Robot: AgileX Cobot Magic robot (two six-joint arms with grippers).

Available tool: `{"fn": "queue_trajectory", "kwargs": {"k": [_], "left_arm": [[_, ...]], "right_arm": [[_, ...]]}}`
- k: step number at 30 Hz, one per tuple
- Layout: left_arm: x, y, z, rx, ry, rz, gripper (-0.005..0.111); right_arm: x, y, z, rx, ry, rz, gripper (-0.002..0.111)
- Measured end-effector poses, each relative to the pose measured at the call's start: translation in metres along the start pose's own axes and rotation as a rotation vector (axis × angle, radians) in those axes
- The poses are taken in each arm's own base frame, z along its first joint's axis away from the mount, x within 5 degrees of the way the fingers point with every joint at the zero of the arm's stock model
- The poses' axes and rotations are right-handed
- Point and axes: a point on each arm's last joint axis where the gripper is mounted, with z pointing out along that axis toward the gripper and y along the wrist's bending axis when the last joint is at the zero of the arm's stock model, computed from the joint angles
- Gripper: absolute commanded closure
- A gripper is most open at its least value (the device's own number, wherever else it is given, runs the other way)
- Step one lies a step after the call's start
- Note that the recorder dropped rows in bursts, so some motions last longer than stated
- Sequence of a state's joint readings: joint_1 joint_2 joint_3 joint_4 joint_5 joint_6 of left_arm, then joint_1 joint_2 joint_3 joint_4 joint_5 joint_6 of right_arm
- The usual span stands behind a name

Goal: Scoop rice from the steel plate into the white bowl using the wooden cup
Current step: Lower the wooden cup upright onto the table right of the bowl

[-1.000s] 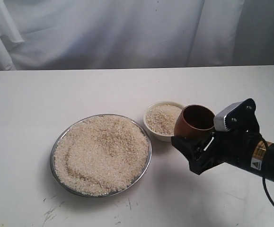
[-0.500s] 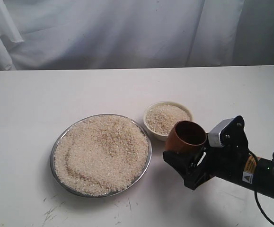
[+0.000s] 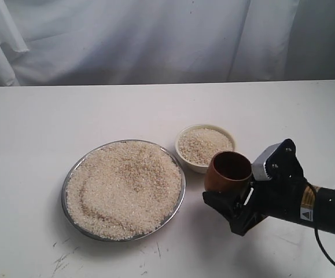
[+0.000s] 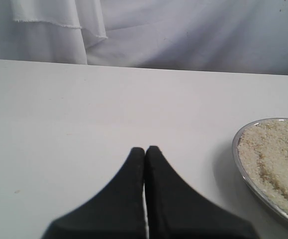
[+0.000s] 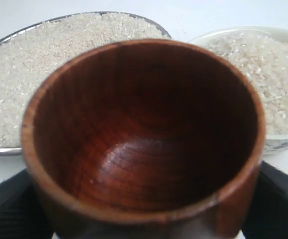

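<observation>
A wide steel plate [image 3: 68, 176] holds a broad heap of rice [image 3: 124, 188] on the table's left-middle. Just right of it stands the white bowl [image 3: 184, 156], which also holds rice [image 3: 203, 145]. My right gripper [image 3: 229, 197] is shut on the wooden cup [image 3: 227, 171], upright and empty, in front of the bowl and beside the plate's right rim. In the right wrist view the cup [image 5: 144, 134] fills the frame, with the plate [image 5: 4, 149] and bowl [image 5: 283, 142] behind it. My left gripper [image 4: 144, 152] is shut on nothing, over bare table, with the plate [image 4: 240, 167] off to one side.
A white cloth backdrop [image 3: 155, 40] hangs behind the table's far edge. The right arm's black body [image 3: 306, 205] with a cable lies over the table's front right. Faint scuff marks [image 3: 63, 258] show near the front left.
My right gripper carried the cup down and away from above the bowl toward the table's front, shifting slightly left; the cup stays empty and upright.
</observation>
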State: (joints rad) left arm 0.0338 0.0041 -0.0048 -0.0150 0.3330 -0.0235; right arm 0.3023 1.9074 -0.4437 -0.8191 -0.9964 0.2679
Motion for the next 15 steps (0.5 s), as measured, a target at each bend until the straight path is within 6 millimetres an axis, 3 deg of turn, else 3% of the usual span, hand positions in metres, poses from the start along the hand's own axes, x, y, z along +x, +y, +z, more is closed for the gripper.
{"fn": "queue_trajectory", "kwargs": {"k": [3, 5, 6, 8, 13, 15], "left_arm": [[0.000, 0.000, 0.000, 0.000, 0.000, 0.000, 0.107], [0.000, 0.000, 0.000, 0.000, 0.000, 0.000, 0.107], [0.000, 0.000, 0.000, 0.000, 0.000, 0.000, 0.107], [0.000, 0.000, 0.000, 0.000, 0.000, 0.000, 0.107], [0.000, 0.000, 0.000, 0.000, 0.000, 0.000, 0.107], [0.000, 0.000, 0.000, 0.000, 0.000, 0.000, 0.107]], "right_arm": [[-0.005, -0.004, -0.003, -0.028, 0.021, -0.035, 0.079], [-0.006, -0.006, -0.003, -0.034, 0.025, -0.046, 0.064], [-0.005, -0.007, -0.004, -0.032, 0.033, -0.047, 0.049], [-0.001, -0.009, -0.004, -0.022, 0.078, -0.053, 0.037], [0.002, -0.010, -0.004, -0.011, 0.112, -0.062, 0.036], [0.007, -0.011, -0.002, -0.013, 0.125, -0.049, 0.027]]}}
